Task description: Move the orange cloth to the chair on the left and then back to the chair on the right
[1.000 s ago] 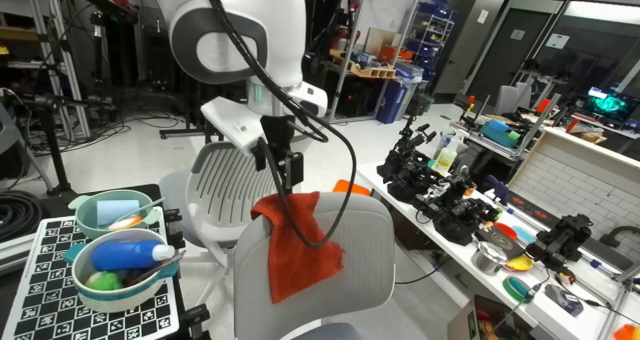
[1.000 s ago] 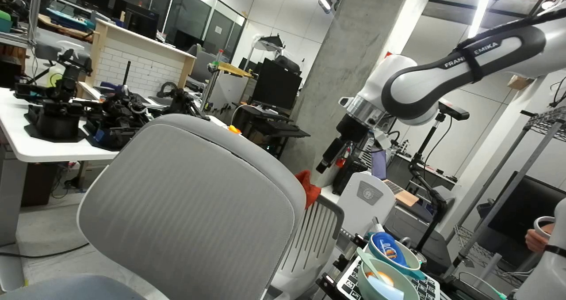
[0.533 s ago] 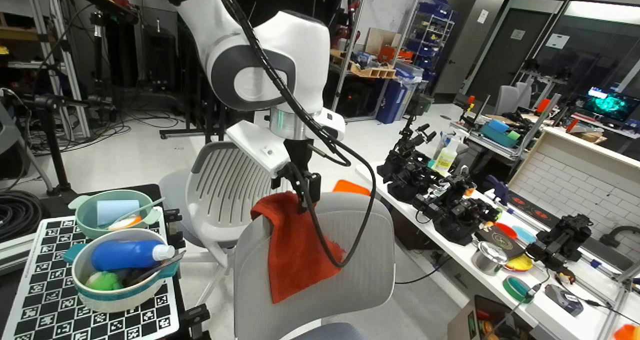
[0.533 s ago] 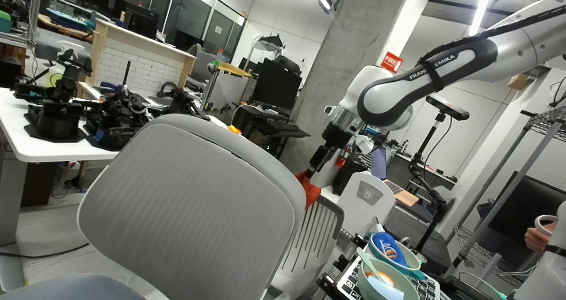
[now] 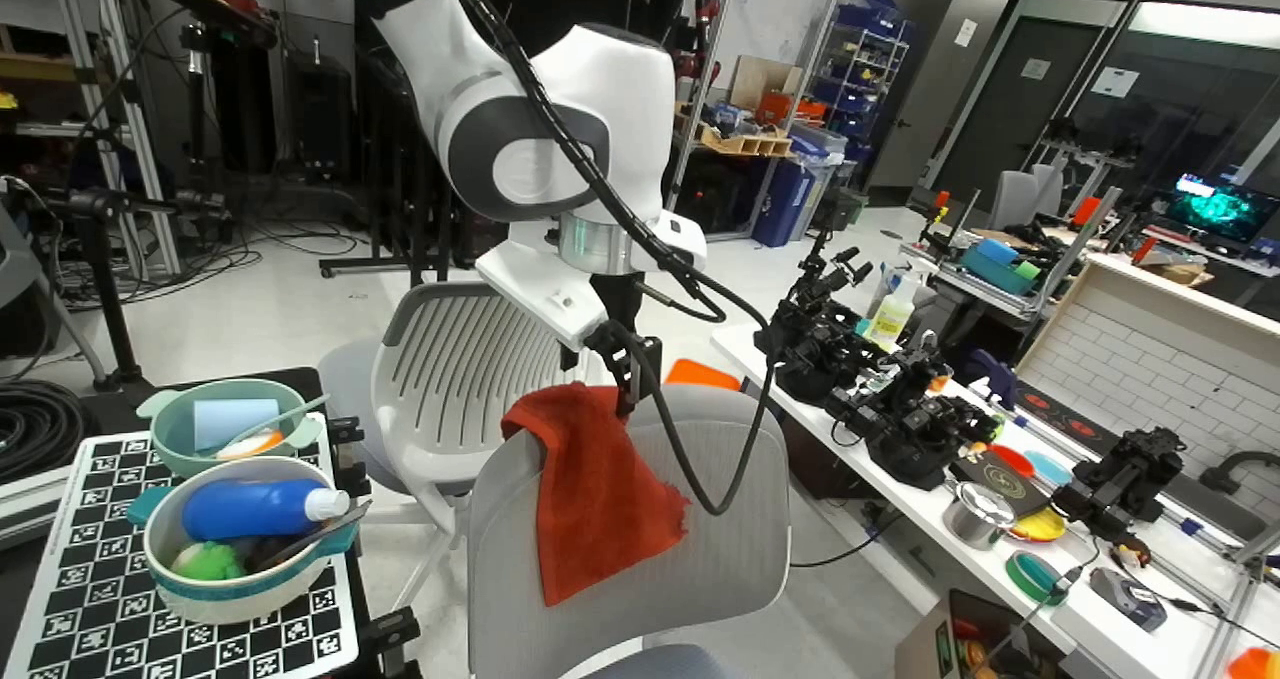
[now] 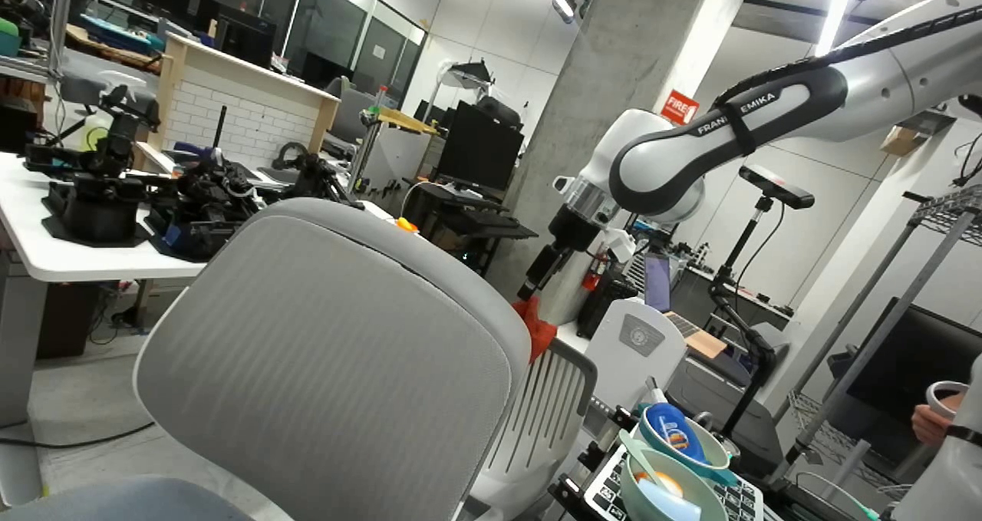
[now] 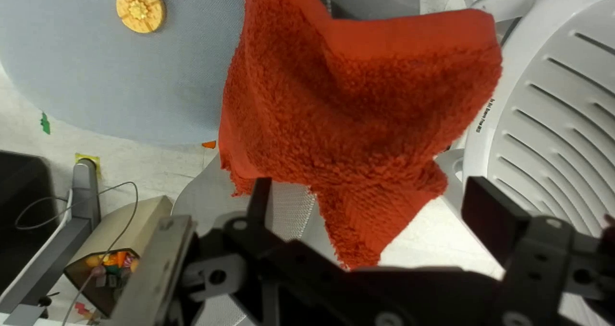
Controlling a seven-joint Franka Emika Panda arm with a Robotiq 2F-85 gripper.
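In exterior view, cloth (image 6: 539, 333) partly hidden behind grey chair (image 6: 330, 352); seat (image 6: 130, 502) cut off by bottom edge. Arm (image 5: 525, 171) cut off in both exterior views. Wrist view: gripper (image 7: 370, 203) cut off at bottom, lettering (image 7: 484, 115) on slotted chair (image 7: 552, 114) too small to read.

Black two-finger gripper (image 7: 369, 202) at the bottom of the wrist view, fingers (image 7: 495, 225) spread wide. Shaggy orange-red terry cloth (image 7: 355, 124) lies draped over a light-grey mesh chair back (image 7: 290, 208), its lower flap showing between the fingers; contact can't be told. Upper left: blue-grey fabric seat (image 7: 120, 76) with a round yellow disc (image 7: 141, 9) on it. Right: white slatted plastic chair back (image 7: 562, 119). Lower left: tan box (image 7: 146, 226), small colourful items (image 7: 111, 259) inside, blurry.
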